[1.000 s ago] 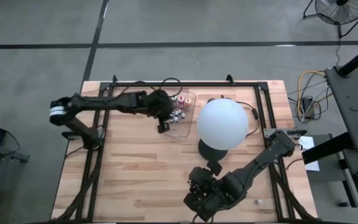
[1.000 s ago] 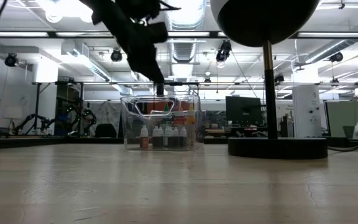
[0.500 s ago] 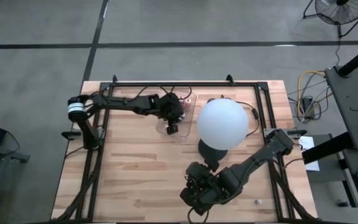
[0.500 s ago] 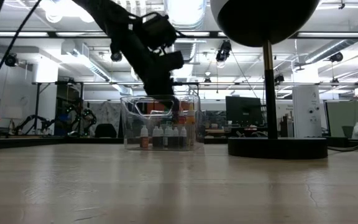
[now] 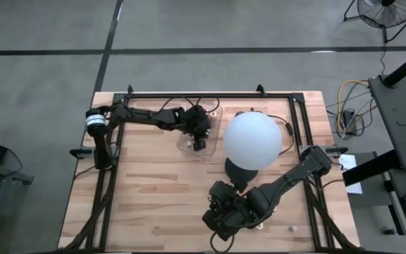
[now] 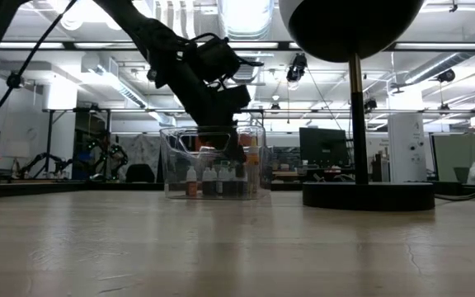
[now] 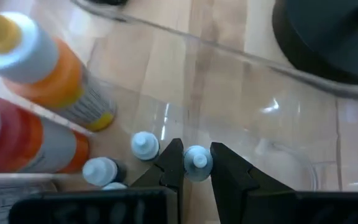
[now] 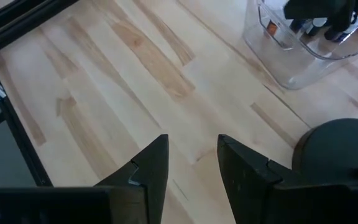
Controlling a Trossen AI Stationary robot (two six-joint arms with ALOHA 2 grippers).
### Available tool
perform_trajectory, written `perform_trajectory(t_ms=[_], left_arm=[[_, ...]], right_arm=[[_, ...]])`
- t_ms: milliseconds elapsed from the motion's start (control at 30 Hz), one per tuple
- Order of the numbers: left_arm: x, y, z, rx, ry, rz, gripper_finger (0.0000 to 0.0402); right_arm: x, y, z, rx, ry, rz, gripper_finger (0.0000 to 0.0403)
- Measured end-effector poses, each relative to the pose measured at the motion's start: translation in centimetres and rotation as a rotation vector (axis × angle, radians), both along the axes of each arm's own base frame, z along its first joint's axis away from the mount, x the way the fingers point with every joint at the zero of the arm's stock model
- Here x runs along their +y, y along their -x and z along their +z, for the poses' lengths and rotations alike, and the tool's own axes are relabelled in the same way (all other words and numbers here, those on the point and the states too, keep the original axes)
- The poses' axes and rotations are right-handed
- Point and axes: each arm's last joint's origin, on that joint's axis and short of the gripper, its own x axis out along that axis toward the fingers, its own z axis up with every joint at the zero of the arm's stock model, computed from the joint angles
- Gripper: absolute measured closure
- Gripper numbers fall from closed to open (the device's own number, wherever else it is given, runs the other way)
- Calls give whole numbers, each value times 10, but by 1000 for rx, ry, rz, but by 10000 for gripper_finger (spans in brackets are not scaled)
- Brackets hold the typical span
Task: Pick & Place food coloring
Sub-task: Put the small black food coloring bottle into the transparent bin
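A clear plastic tray (image 5: pixel 208 152) stands at the far middle of the table, beside a big white globe (image 5: pixel 252 140). Several tiny food coloring bottles (image 6: pixel 213 180) stand in it, some with white caps (image 7: pixel 145 144), next to taller orange and red bottles (image 7: pixel 55 81). My left gripper (image 5: pixel 199 143) reaches down into the tray and is shut on one tiny white-capped bottle (image 7: pixel 196 163). My right gripper (image 5: pixel 220 220) hovers open over bare wood near the table's front edge, with nothing between its fingers (image 8: pixel 151 165). My left gripper pinches the tiny bottle's white cap (image 7: pixel 197 168) between its two fingers. The fingers slant down into the tray from the table's left. The bottle stands upright below them, among the other small bottles. Whether its bottom rests on the tray floor, I cannot tell.
The globe's black base (image 6: pixel 368 195) stands just right of the tray, and its ball is just beyond the tray's right side. A black frame (image 5: pixel 189 95) runs along the table's far and side edges. Bare wood (image 5: pixel 161 190) spreads between the tray and the front edge.
My left gripper has come down and toward the globe, from above the tray's left rim into the tray, staying shut on the bottle.
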Motion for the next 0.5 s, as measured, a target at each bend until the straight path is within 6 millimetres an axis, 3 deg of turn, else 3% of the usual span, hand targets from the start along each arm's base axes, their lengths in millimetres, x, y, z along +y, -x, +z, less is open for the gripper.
perform_trajectory(t_ms=[267, 500], left_arm=[[11, 1, -2, -15, 27, 144, 371], [12, 0, -11, 18, 35, 149, 371]], right_arm=[[-4, -2, 0, 17, 27, 25, 273], [-7, -3, -1, 27, 39, 31, 279]])
